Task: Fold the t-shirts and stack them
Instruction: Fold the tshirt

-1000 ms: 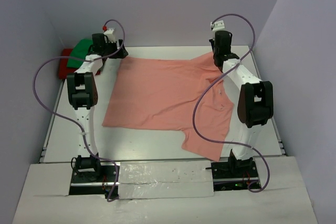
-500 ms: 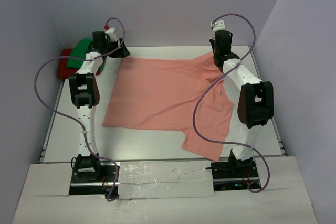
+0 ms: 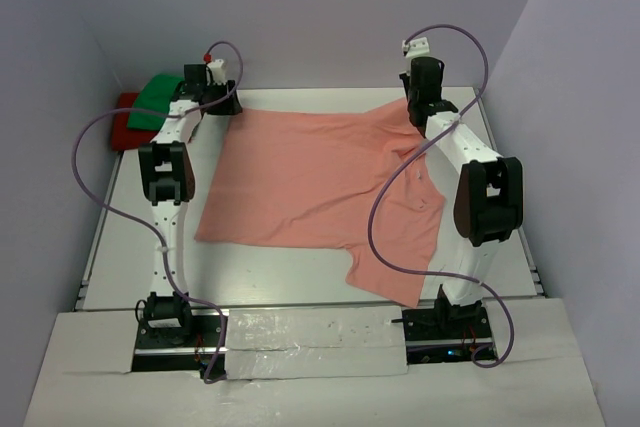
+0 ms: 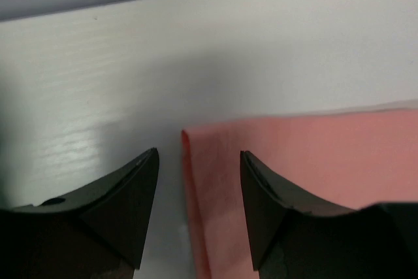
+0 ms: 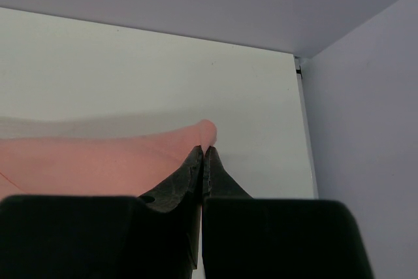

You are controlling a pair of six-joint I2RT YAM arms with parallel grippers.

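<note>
salmon-pink t-shirt (image 3: 300, 177) spread out, green t-shirt (image 3: 160, 95) and red t-shirt (image 3: 125, 115) piled far left

So the salmon-pink t-shirt is laid out mostly flat in the middle, smooth on its left part and pretty rumpled on the right, with one flap trailing toward the near side. Its far-right corner is pulled upward. The green t-shirt is folded on top of the red t-shirt, of which only an edge can be seen.
</note>
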